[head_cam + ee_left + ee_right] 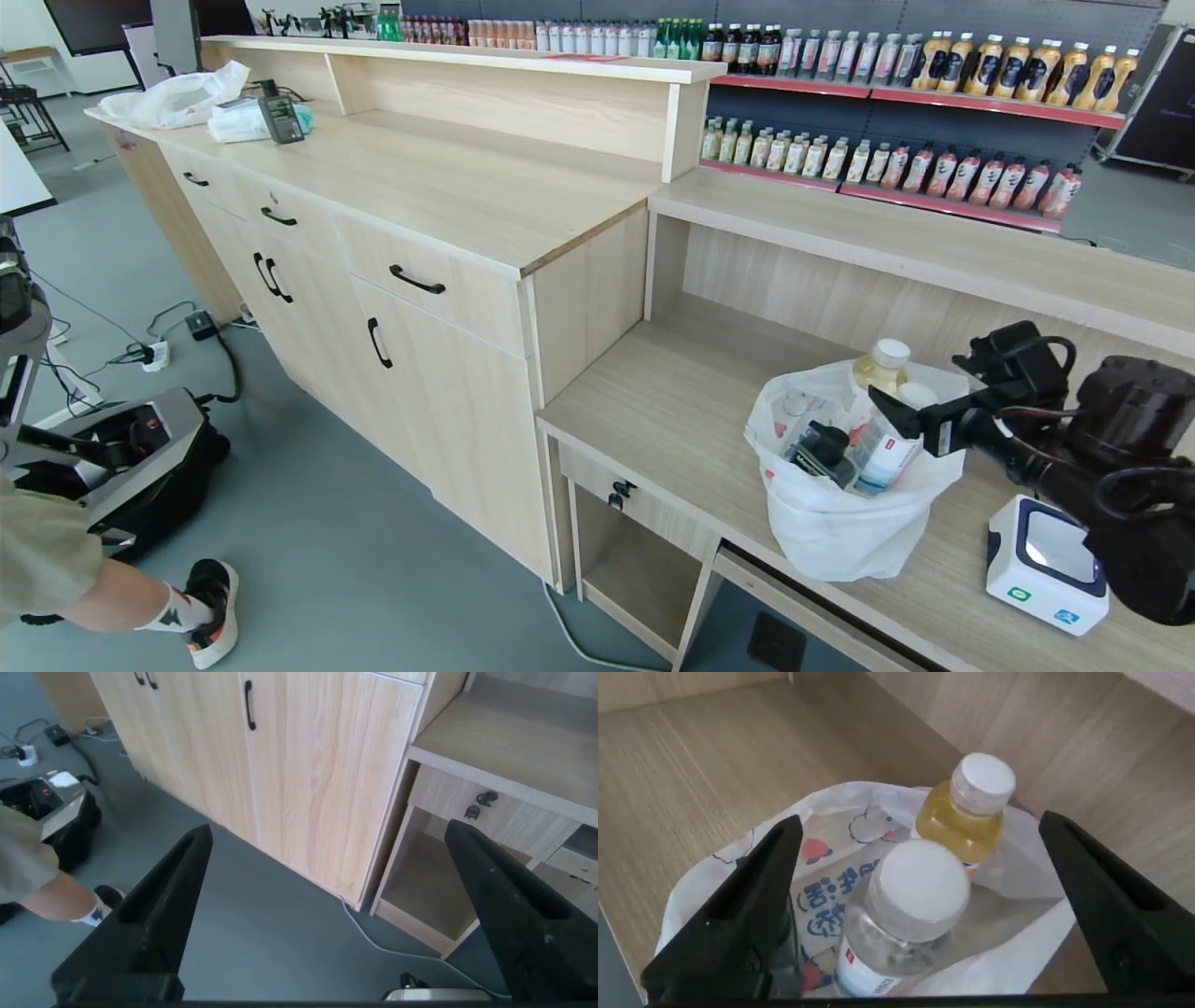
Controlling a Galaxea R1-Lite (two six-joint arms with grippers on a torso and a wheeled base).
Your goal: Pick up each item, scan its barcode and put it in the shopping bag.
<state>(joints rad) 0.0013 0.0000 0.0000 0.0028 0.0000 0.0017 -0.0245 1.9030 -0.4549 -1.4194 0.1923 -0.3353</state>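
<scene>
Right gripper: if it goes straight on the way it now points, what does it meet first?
Probably the clear bottle's white cap, in the shopping bag, centred between the open jaws of the right gripper. How far off it is remains unclear.

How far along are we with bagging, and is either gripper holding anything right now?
Done: the shopping bag on the desk holds a juice bottle, a white-capped bottle and a dark bottle with a black top. In hand: nothing; the right gripper hangs open over the bag, the left gripper open above the floor. Left: beside the bag stands just the scanner, so probably little remains.
</scene>
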